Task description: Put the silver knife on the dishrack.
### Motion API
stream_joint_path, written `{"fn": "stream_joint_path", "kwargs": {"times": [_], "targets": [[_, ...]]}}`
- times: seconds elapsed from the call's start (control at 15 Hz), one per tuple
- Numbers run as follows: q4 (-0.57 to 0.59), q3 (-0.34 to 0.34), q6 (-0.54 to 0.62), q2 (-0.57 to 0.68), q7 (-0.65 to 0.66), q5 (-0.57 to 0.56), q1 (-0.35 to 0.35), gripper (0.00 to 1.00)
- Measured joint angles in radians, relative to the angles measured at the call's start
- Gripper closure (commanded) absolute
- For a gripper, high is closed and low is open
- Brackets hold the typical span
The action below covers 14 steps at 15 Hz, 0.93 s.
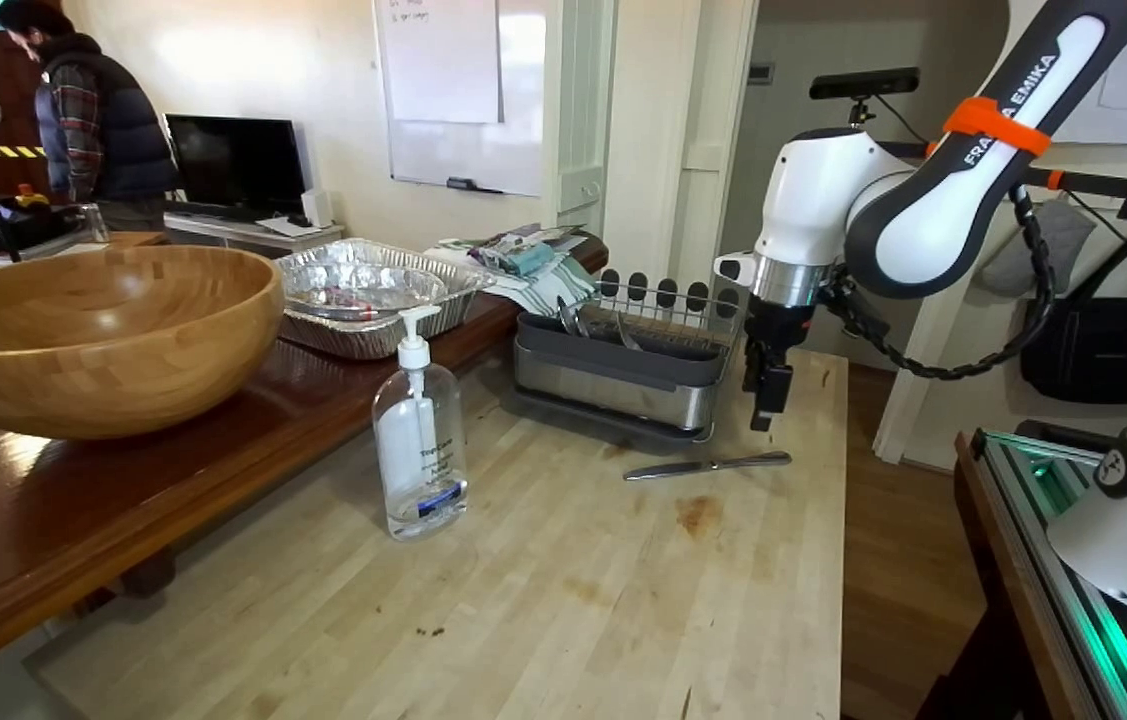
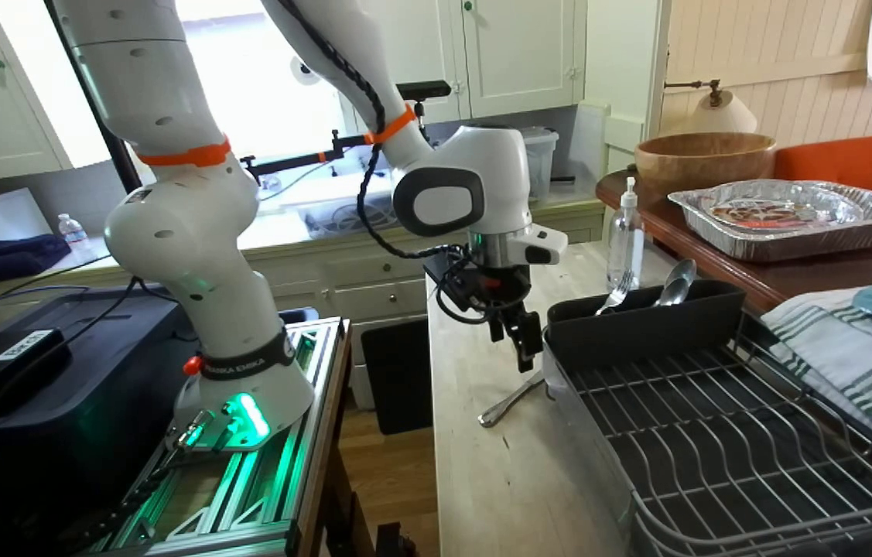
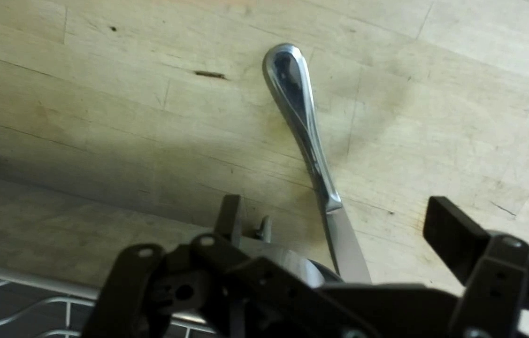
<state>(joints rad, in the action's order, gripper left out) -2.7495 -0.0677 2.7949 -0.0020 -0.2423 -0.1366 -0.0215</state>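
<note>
The silver knife (image 1: pixel 708 466) lies flat on the light wooden table beside the dishrack (image 1: pixel 613 385). In an exterior view its handle (image 2: pixel 509 402) shows, and the blade is hidden behind the rack. In the wrist view the knife (image 3: pixel 313 155) runs between the fingers, handle upward, with its blade tip hidden by the gripper. My gripper (image 1: pixel 765 400) points down, open and empty, a little above the knife; it also shows in an exterior view (image 2: pixel 518 348) and in the wrist view (image 3: pixel 334 216). The rack's wire grid (image 2: pixel 745 464) and part of its rim (image 3: pixel 29 281) show.
A dark cutlery holder (image 2: pixel 644 333) with a fork and spoon sits on the rack's end, close beside my gripper. A soap bottle (image 1: pixel 420 450) stands on the table. A wooden bowl (image 1: pixel 103 340), foil trays (image 1: pixel 363 300) and a striped towel (image 2: pixel 853 363) lie on the higher brown table.
</note>
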Motion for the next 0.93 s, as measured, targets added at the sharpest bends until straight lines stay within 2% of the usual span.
{"fn": "stream_joint_path", "kwargs": {"times": [0.93], "targets": [[0.012, 0.058, 0.209, 0.205, -0.058, 0.005, -0.005, 0.00]]}}
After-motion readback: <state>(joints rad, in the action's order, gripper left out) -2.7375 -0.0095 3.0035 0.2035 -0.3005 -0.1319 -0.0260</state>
